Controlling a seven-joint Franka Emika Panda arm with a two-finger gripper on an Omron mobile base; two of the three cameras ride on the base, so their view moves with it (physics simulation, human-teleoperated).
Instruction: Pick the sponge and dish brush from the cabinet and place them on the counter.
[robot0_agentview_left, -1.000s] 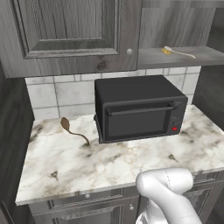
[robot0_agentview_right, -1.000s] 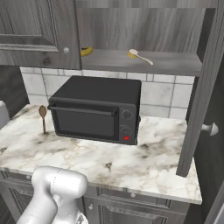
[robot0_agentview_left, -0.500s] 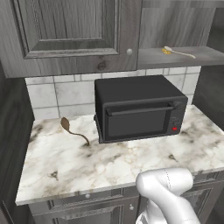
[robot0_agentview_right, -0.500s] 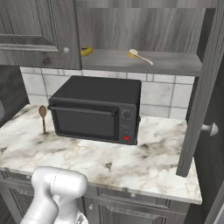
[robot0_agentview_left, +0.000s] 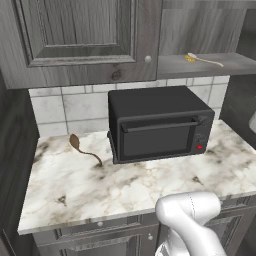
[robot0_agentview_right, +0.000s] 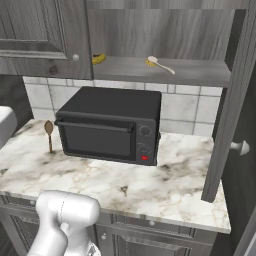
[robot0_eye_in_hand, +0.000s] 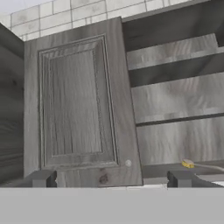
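The dish brush (robot0_agentview_right: 160, 64) lies on the grey shelf of the open cabinet (robot0_agentview_right: 200, 75), white handle pointing right, yellow head (robot0_agentview_left: 190, 58) to the left. In the hand view its yellow head (robot0_eye_in_hand: 188, 164) shows low at the right, on the shelf beside the shut cabinet door (robot0_eye_in_hand: 78, 105). My gripper (robot0_eye_in_hand: 110, 180) is open, its fingertips (robot0_eye_in_hand: 41, 178) wide apart with nothing between them, still well short of the cabinet. The sponge is on the shelf's left part. The white marble counter (robot0_agentview_left: 140, 187) lies below the cabinet.
A black toaster oven (robot0_agentview_left: 160, 130) stands on the counter under the shelf. A brown spoon (robot0_agentview_left: 82, 150) lies left of it. The sponge (robot0_agentview_right: 98, 58) rests on the shelf's left part. The cabinet's right door (robot0_agentview_right: 235, 100) hangs open, knob (robot0_agentview_right: 240, 147) outward.
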